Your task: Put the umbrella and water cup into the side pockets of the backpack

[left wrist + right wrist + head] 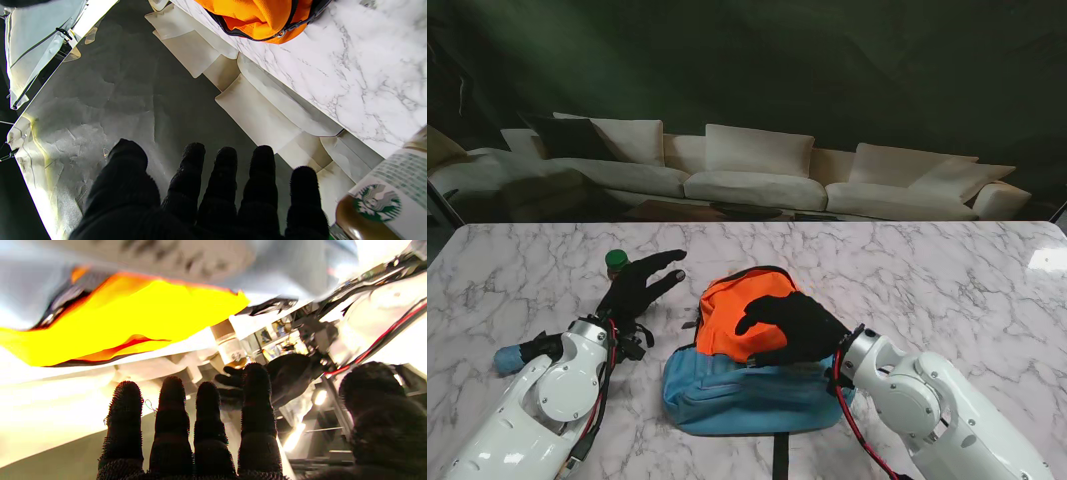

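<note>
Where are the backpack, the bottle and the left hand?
backpack (739, 395): stand view, on its blue body.
bottle (383, 203): left wrist view, on its label by the logo.
left hand (635, 288): stand view, on the back of the glove.

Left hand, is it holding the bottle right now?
No, the left hand is open with its fingers spread, and the bottle stands beside them, ungrasped.

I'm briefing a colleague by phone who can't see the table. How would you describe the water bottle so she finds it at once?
Start from the orange-and-blue backpack in the middle of the marble table. Look to its left, just past the knuckles of the left robot hand, where the bottle stands upright. Only its green cap shows from above, and up close its white label carries a green Starbucks logo.
</note>
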`<state>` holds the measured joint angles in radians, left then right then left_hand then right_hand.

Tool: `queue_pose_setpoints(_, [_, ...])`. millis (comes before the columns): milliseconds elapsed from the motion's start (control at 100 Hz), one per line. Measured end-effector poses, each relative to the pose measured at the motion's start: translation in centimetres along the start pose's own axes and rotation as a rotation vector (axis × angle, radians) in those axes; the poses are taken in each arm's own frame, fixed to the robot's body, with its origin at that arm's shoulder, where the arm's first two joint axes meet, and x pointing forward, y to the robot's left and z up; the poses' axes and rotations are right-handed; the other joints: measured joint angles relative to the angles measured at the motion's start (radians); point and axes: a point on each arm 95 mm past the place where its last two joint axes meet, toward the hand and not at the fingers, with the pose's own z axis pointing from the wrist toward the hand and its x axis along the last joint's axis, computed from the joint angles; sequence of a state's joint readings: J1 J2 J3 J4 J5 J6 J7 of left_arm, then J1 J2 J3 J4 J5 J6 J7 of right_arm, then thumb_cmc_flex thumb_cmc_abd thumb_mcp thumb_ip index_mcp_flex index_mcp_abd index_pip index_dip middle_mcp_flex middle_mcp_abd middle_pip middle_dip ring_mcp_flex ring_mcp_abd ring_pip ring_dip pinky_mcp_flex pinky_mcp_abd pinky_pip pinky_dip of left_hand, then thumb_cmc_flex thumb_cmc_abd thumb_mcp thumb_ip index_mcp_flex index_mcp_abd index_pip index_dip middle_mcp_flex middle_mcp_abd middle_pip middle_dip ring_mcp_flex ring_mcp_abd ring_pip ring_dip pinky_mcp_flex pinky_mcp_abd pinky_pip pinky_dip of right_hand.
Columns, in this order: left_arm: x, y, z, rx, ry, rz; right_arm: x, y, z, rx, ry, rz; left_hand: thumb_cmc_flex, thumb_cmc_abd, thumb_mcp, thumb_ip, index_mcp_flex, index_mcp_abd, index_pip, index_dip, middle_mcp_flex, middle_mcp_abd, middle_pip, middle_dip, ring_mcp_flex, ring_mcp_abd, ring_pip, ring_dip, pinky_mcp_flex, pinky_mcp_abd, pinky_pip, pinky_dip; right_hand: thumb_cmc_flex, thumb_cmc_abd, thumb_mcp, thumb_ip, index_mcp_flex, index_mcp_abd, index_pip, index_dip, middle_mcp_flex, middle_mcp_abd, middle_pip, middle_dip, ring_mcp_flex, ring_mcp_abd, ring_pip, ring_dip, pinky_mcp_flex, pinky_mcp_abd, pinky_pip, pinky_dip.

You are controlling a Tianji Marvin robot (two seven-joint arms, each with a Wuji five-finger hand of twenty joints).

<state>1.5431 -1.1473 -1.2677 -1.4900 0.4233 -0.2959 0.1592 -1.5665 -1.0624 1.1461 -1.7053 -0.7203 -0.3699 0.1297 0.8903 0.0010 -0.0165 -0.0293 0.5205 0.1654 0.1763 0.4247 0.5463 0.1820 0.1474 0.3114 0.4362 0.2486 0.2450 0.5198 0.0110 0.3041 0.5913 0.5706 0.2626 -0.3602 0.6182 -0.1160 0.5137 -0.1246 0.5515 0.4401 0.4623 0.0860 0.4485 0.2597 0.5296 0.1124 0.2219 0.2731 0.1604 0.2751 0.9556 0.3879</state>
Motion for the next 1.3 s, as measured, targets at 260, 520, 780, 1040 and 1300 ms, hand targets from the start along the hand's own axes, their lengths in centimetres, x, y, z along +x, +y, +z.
queue_pose_setpoints(260, [0.0,0.0,0.0,-0.002,0.001,0.0,-2.5,3.6,1.6,-0.065,-0.041,-0.087,0.0,0.0,0.0,0.0,0.0,0.0,0.0,0.0,0.0,0.0,0.0,0.0,0.0,0.0,0.0,0.0,0.0,0.0,0.0,0.0,0.011,-0.004,-0.025,0.011,-0.022,0.001,-0.03,0.0,0.0,0.0,-0.001,-0.003,0.0,0.007,-0.011,-0.015,-0.002,0.0,-0.005,-0.002])
queue_pose_setpoints(520, [0.0,0.0,0.0,-0.002,0.001,0.001,-6.9,4.9,5.6,-0.025,-0.085,-0.04,0.0,0.0,0.0,0.0,0.0,0.0,0.0,0.0,0.0,0.0,0.0,0.0,0.0,0.0,0.0,0.0,0.0,0.0,0.0,0.0,0.02,0.007,-0.025,0.021,-0.022,0.001,-0.03,0.001,-0.001,-0.001,-0.001,-0.003,-0.001,0.007,-0.022,-0.016,-0.013,0.0,-0.027,-0.008])
queue_pose_setpoints(780, [0.0,0.1,0.0,-0.004,0.001,0.0,-9.3,4.8,8.5,0.043,-0.134,-0.087,0.0,0.0,0.0,0.0,0.0,0.0,0.0,0.0,0.0,0.0,0.0,0.0,0.0,0.0,0.0,0.0,0.0,0.0,0.0,0.0,-0.115,0.003,-0.013,0.021,-0.216,0.167,-0.187,-0.056,-0.083,0.0,-0.034,-0.017,-0.049,0.0,-0.056,-0.057,-0.032,0.001,-0.087,-0.023])
queue_pose_setpoints(1040, [0.0,0.0,0.0,0.001,0.002,0.005,-11.8,4.3,9.4,0.138,-0.266,-0.225,0.0,0.0,0.0,0.0,0.0,0.0,0.0,0.0,0.0,0.0,0.0,0.0,0.0,0.0,0.0,0.0,0.0,0.0,0.0,0.0,-0.264,-0.051,0.056,0.007,-0.263,0.265,-0.31,-0.128,-0.118,0.048,-0.104,-0.048,-0.05,0.0,-0.063,-0.062,-0.027,-0.001,-0.104,-0.026])
queue_pose_setpoints(1300, [0.0,0.1,0.0,-0.006,0.003,0.004,-13.1,2.7,9.1,0.234,-0.435,-0.242,0.0,0.0,0.0,0.0,0.0,0.0,0.0,0.0,0.0,0.0,0.0,0.0,0.0,0.0,0.0,0.0,0.0,0.0,0.0,0.0,-0.326,-0.049,0.08,-0.01,-0.262,0.277,-0.356,-0.14,-0.228,0.061,-0.243,-0.114,-0.107,0.016,-0.09,-0.068,-0.039,0.024,-0.151,-0.047])
